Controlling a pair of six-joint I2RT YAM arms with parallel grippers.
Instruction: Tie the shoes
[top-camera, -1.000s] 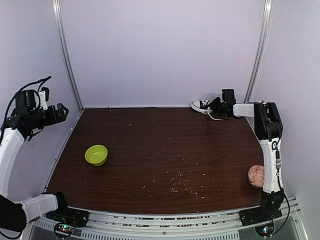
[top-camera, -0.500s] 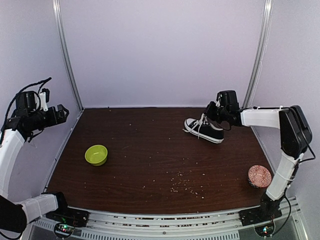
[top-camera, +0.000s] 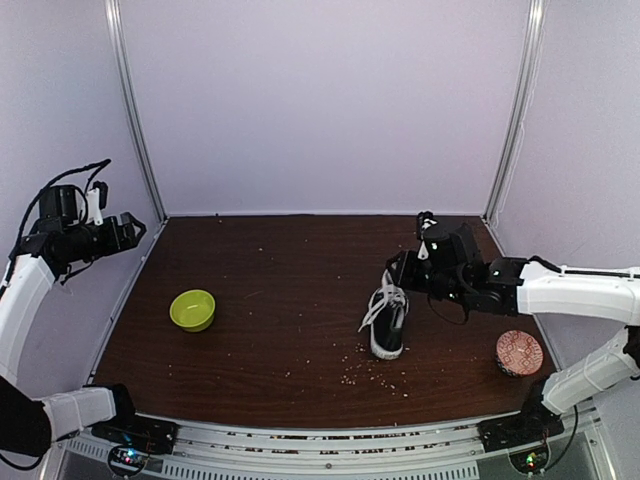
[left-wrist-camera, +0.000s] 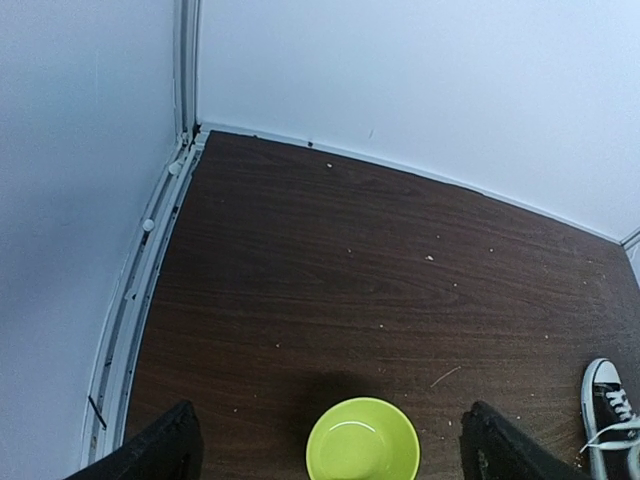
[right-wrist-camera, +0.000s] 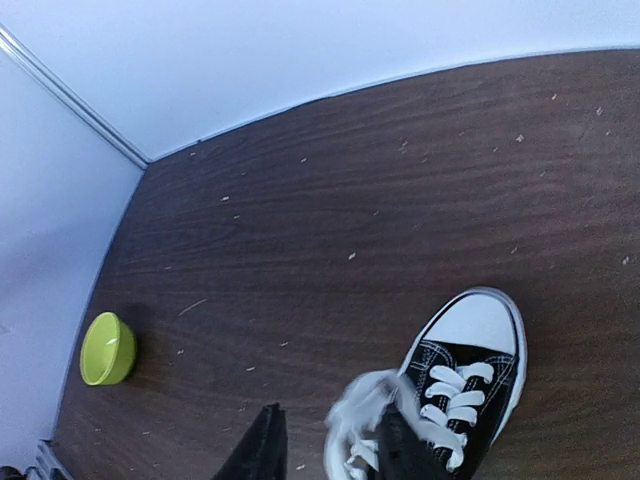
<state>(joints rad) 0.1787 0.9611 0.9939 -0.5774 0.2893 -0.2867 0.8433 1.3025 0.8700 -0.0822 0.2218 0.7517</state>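
The black sneaker (top-camera: 388, 322) with a white toe cap and white laces (top-camera: 378, 304) lies right of the table's middle, its toe toward the back wall. My right gripper (top-camera: 402, 270) is at its laces. In the right wrist view both fingers are outside the shoe (right-wrist-camera: 480, 370), with blurred laces (right-wrist-camera: 365, 400) between them. My left gripper (top-camera: 125, 230) is open and empty, high at the left wall. The shoe's toe shows at the left wrist view's right edge (left-wrist-camera: 607, 405).
A lime green bowl (top-camera: 192, 308) sits at the left, below my left gripper (left-wrist-camera: 330, 450) and its spread fingers (left-wrist-camera: 170, 445), and also shows in the right wrist view (right-wrist-camera: 108, 348). A round patterned disc (top-camera: 519, 352) lies at the front right. Crumbs (top-camera: 370, 372) dot the brown table.
My right gripper has pulled the shoe from the back right corner toward the middle and turned its toe to the back wall. The left arm has barely moved.
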